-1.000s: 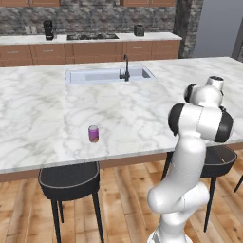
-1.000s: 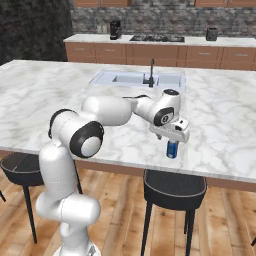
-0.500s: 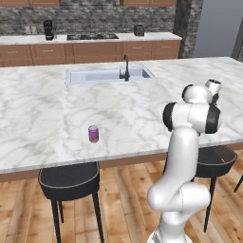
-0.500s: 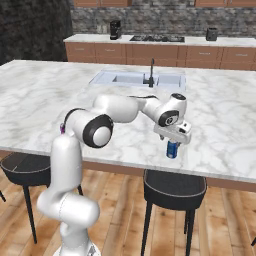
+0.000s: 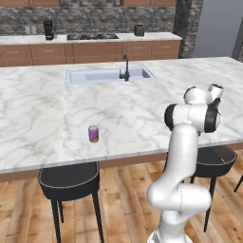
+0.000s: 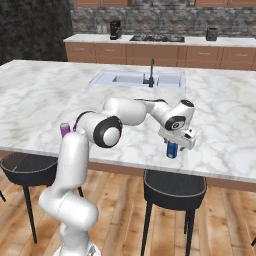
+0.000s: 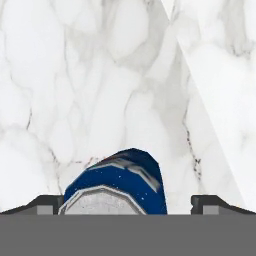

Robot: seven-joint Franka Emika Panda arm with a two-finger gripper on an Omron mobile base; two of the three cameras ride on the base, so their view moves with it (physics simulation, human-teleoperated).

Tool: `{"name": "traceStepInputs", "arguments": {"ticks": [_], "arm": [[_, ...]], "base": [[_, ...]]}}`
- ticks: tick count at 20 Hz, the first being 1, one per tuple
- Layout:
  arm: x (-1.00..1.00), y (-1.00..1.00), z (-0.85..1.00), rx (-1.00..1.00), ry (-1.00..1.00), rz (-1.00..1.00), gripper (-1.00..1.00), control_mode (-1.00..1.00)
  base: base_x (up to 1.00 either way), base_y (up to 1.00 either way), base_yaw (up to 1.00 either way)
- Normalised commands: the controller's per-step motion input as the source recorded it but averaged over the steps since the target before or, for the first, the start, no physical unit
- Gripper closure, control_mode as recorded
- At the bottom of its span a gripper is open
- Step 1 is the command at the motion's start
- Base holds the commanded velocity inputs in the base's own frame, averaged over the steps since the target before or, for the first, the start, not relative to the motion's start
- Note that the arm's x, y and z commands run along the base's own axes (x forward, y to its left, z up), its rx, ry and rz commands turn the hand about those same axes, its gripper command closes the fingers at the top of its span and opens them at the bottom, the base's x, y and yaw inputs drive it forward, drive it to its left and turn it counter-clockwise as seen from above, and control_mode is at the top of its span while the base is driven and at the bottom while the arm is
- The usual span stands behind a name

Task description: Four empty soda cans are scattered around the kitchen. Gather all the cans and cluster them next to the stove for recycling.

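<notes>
A blue-and-white soda can (image 6: 172, 150) stands upright near the front edge of the marble island (image 6: 45, 95). My gripper (image 6: 176, 143) hangs just above it, pointing down. In the hand view the can's silver top (image 7: 102, 201) sits between the dark fingertips (image 7: 44, 203), closer to the left one. The gripper (image 7: 129, 206) is open and clear of the can's sides. A purple-pink soda can (image 5: 93, 134) stands upright further left on the island, also seen as the purple can (image 6: 65, 129) behind my arm. The stove (image 5: 92, 36) lies in the far counter.
A sink with a dark faucet (image 5: 125, 71) is set into the island's middle. Black stools (image 5: 69, 178) stand along the near edge, one stool (image 6: 174, 186) right below the blue can. A coffee machine (image 5: 48, 29) and a dark box (image 5: 138, 30) flank the stove.
The hand has come down closer over the blue can, and the arm's elbow has swung across. The jaws stayed wide and both cans have not moved.
</notes>
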Motion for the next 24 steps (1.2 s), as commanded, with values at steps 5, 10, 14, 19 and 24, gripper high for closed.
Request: {"name": "traceStepInputs", "arguments": {"ticks": [5,10,14,19,24], "arm": [[-0.12,0.11,-0.16,0.0,0.0,0.01,1.0,-1.0],[-0.62,0.15,0.02,0.0,-0.07,0.11,1.0,-1.0],[-0.57,0.39,0.52,-0.01,-0.17,0.24,1.0,-1.0],[-0.61,0.54,0.79,-0.09,-0.25,0.21,1.0,-1.0],[-0.57,0.72,0.88,-0.15,-0.21,0.18,1.0,-1.0]], "base": [[0.0,0.0,0.0],[0.0,0.0,0.0],[0.0,0.0,0.0],[0.0,0.0,0.0],[0.0,0.0,0.0]]}}
